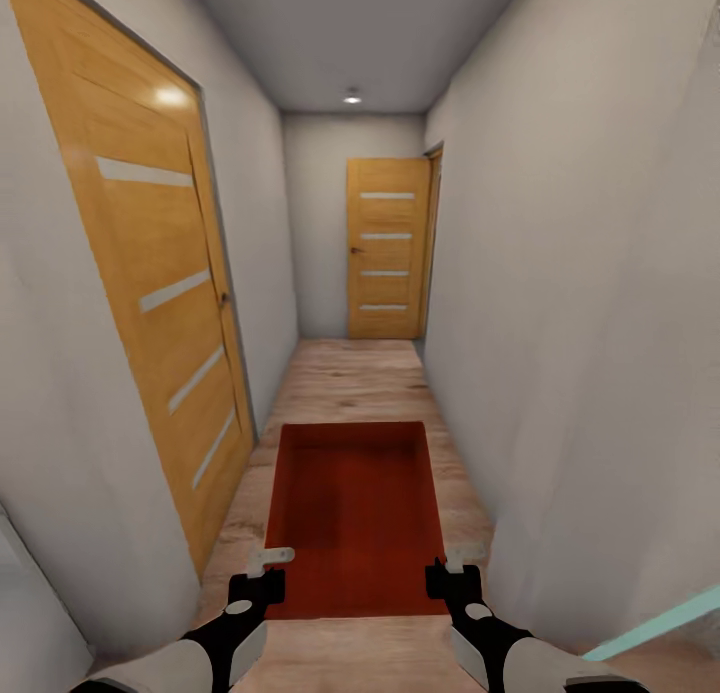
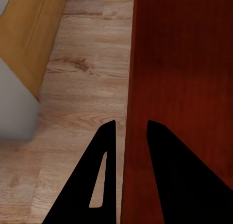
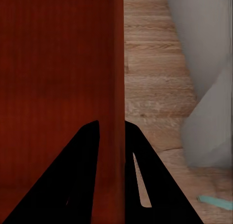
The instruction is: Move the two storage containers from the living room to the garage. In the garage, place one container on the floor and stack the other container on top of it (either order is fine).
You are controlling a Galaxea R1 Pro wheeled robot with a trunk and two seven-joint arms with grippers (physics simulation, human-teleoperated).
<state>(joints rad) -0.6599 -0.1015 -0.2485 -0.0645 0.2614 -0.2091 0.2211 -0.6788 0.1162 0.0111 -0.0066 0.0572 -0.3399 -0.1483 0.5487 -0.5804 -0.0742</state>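
One orange-red storage container hangs open side up in front of me, above the wood-plank floor of a narrow hallway. My left gripper is shut on its left wall and my right gripper is shut on its right wall, both at the near end. In the left wrist view the black fingers of the left gripper straddle the thin wall of the container. The right gripper pinches the opposite wall of the container the same way. The garage is out of view.
Grey walls close in on both sides. A wooden door with glass slits stands shut on the left, and another one is at the far end. The plank floor runs ahead. A teal edge shows low on the right.
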